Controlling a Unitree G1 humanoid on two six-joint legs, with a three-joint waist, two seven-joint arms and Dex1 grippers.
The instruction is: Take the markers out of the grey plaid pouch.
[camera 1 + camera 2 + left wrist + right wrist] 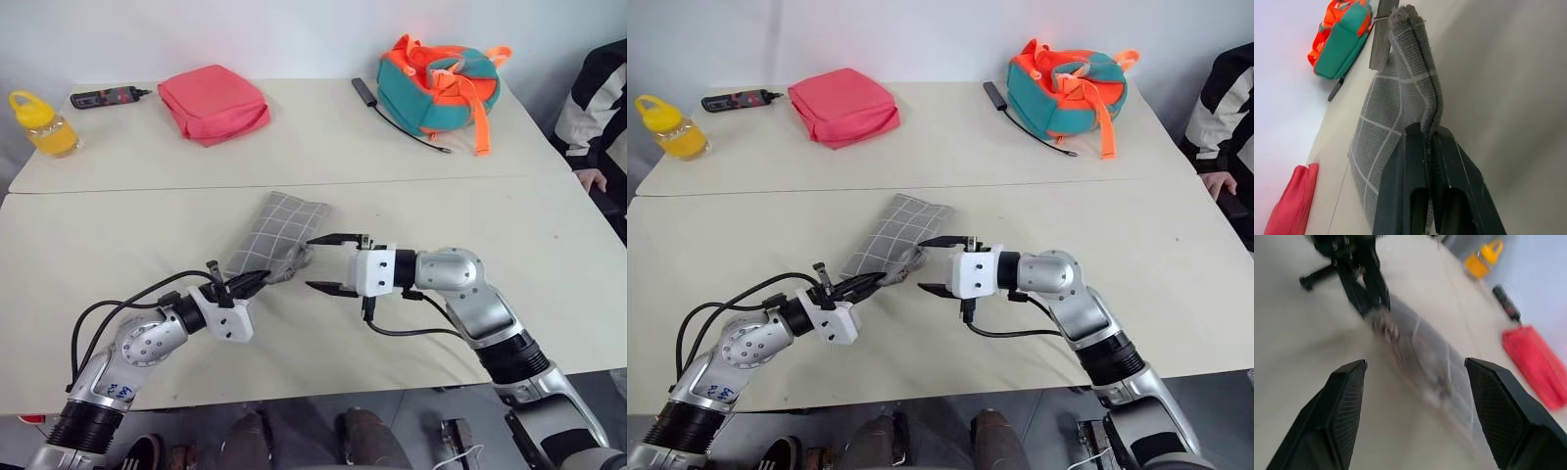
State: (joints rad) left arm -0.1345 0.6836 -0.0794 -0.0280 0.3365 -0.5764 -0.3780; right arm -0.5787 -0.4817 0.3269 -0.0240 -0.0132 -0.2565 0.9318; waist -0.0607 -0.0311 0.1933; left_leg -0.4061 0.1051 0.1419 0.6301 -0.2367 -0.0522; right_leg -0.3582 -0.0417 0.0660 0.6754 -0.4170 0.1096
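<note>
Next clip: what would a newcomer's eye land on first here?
Probably the grey plaid pouch in the middle of the near table, one end pinched in the shut left gripper while the right gripper faces it with its jaws wide open. After that, the bright things on the far table: the teal-and-orange bag toward the right and the pink-red pouch toward the left.

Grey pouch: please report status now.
Left gripper shut on grey pouch. Right gripper open beside pouch. No markers out. Nothing in the way.
</note>
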